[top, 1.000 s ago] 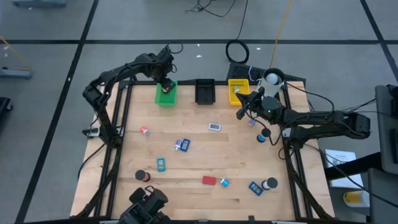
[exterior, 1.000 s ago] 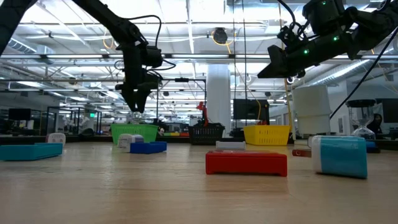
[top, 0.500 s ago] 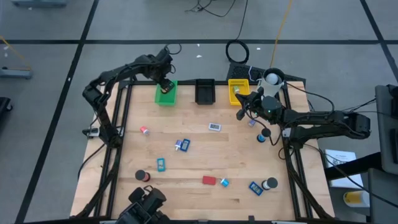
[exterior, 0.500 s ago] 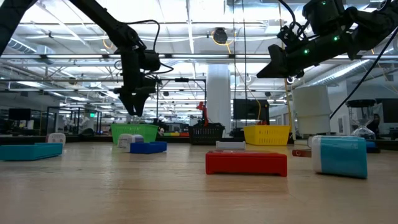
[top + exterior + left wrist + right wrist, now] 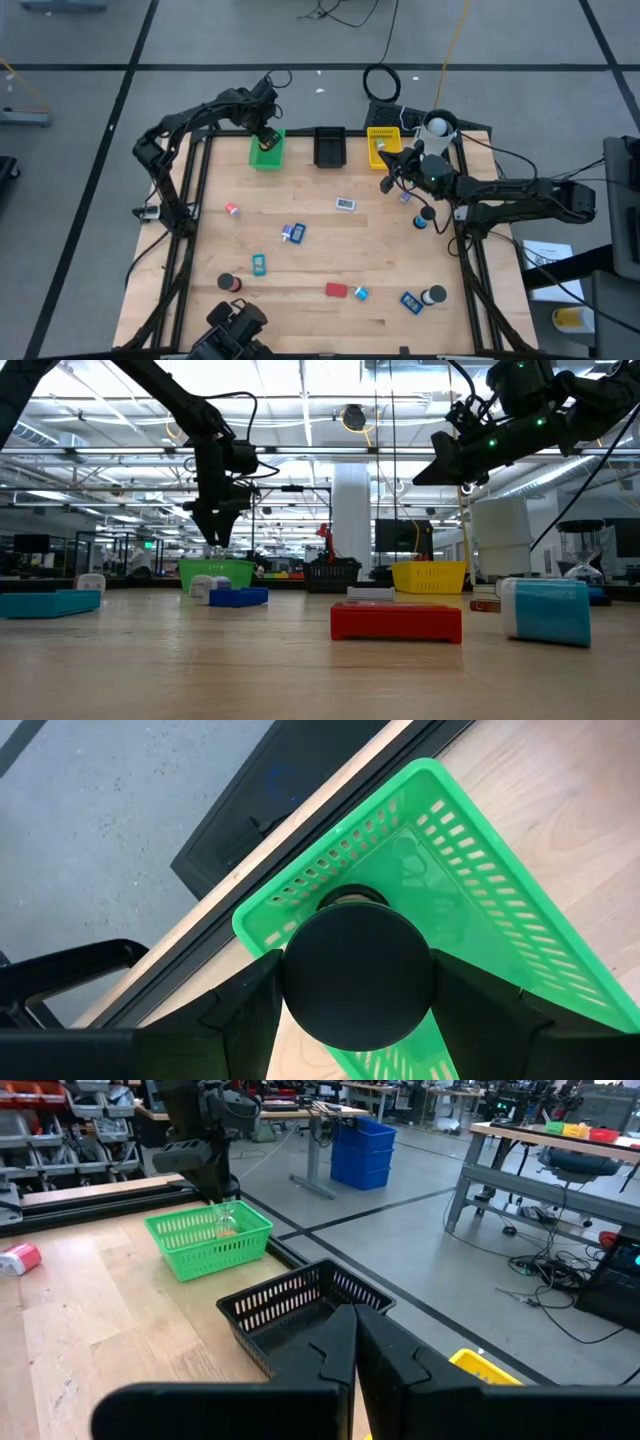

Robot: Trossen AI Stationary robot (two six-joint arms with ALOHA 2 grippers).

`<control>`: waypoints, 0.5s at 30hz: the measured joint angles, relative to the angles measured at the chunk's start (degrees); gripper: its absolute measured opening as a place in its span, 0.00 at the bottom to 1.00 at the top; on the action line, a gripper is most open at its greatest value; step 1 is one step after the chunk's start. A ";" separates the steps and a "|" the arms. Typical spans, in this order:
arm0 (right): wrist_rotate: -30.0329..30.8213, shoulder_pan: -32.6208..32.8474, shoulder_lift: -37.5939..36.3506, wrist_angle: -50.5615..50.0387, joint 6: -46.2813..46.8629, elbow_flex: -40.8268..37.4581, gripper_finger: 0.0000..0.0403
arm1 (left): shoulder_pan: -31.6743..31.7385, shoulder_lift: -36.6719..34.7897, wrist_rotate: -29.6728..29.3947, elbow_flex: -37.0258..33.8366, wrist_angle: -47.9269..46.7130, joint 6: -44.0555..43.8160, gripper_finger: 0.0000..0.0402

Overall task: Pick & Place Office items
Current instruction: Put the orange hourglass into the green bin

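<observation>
The wooden tabletop point(image 5: 320, 250) sits well below both pincers, with the office items point(image 5: 293, 232) still scattered loose across it. The green tray point(image 5: 480, 910) is right under the left pincer point(image 5: 357, 1020), which is pinching a sand timer with dark round ends point(image 5: 358, 977). The right pincer point(image 5: 353, 1342) is pressed together, empty, with the black tray point(image 5: 300, 1312) just ahead.

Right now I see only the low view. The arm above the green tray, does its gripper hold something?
Observer: Yes. The left wrist view shows the left gripper holding a sand timer with dark round ends.
Operator: Is it really over the tray, not behind it?
Observer: The high view puts it over the green tray.
Operator: And the other gripper?
Observer: In the right wrist view the right gripper is shut and empty, facing the black tray.
</observation>
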 joint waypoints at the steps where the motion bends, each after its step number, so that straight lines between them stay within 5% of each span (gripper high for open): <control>1: 0.01 0.00 0.00 0.00 0.00 0.00 0.00 | 0.00 0.00 0.00 0.00 -0.01 0.00 0.60; 7: 0.01 0.00 0.00 0.00 0.00 0.00 0.00 | -0.11 0.00 1.41 -0.01 -0.20 0.75 0.64; 15: 0.01 0.00 0.00 0.00 -0.05 0.00 0.00 | -0.11 0.00 0.47 -0.07 -0.34 1.57 0.86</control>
